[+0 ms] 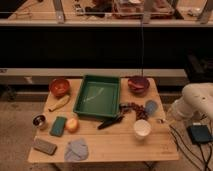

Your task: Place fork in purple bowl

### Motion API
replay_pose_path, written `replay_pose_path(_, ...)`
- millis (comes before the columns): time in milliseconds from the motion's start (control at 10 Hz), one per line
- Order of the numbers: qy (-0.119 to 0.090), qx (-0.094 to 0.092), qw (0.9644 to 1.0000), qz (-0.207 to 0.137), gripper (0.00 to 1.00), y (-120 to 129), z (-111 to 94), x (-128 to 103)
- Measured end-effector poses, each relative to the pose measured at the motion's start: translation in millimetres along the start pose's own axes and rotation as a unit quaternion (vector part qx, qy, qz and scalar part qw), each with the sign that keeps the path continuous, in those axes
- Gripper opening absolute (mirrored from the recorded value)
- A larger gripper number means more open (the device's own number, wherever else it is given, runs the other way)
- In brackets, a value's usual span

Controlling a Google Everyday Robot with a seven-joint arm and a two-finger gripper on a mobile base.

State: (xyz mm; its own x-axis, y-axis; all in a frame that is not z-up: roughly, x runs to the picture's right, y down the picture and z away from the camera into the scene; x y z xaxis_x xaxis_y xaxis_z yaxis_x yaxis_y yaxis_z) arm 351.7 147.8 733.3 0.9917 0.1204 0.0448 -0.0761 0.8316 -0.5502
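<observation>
The white arm's end effector [163, 118] hangs at the counter's [115, 142] right edge, its jaws pressed together on what looks like the fork [160, 120], visible only as a pale sliver at its tip. The purple bowl [138, 84] sits beyond it to the left, well apart. One white cup [142, 128] stands just left of the end effector. Farther left are one green tray [97, 95], one black-handled utensil [110, 122] and one orange bowl [59, 86]: two bowls in all.
</observation>
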Motion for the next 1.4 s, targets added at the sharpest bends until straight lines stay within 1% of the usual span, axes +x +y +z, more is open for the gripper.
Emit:
replay_pose_path(200,0.001,0.026,0.9996,-0.011,0.03,-13.3,-49.2,-2.3)
replay_pose_path(300,-0.001,0.04,0.9991,-0.017,0.03,-22.3,-72.5,-5.9)
replay_pose_path(400,-0.005,0.059,0.998,-0.022,0.03,-34.4,-96.6,-11.0)
replay_pose_path(500,-0.011,0.076,0.9967,-0.027,0.03,-45.0,-115.5,-16.2)
replay_pose_path(600,-0.024,0.106,0.9935,-0.034,0.03,-65.5,-142.3,-23.3)
replay_pose_path(700,-0.041,0.136,0.989,-0.041,0.03,-86.7,-158.2,-30.2)
replay_pose_path(800,-0.054,0.161,0.9844,-0.045,0.03,-106.5,-167.4,-35.3)
replay_pose_path(900,-0.071,0.189,0.9781,-0.052,0.03,-133.4,-174.2,-44.2)
replay_pose_path(1000,-0.088,0.22,0.9695,-0.063,0.03,-164.9,-174.7,-60.3)
replay_pose_path(1100,-0.095,0.233,0.9653,-0.07,0.03,-178.3,-170.8,-73.0)
replay_pose_path(1200,-0.098,0.245,0.9612,-0.081,0.03,-189.4,-162.5,-90.3)
replay_pose_path(1300,-0.092,0.249,0.9602,-0.088,0.03,-197.7,-150.3,-107.3)
replay_pose_path(1400,-0.075,0.241,0.9635,-0.09,0.03,-205.6,-132.7,-119.0)
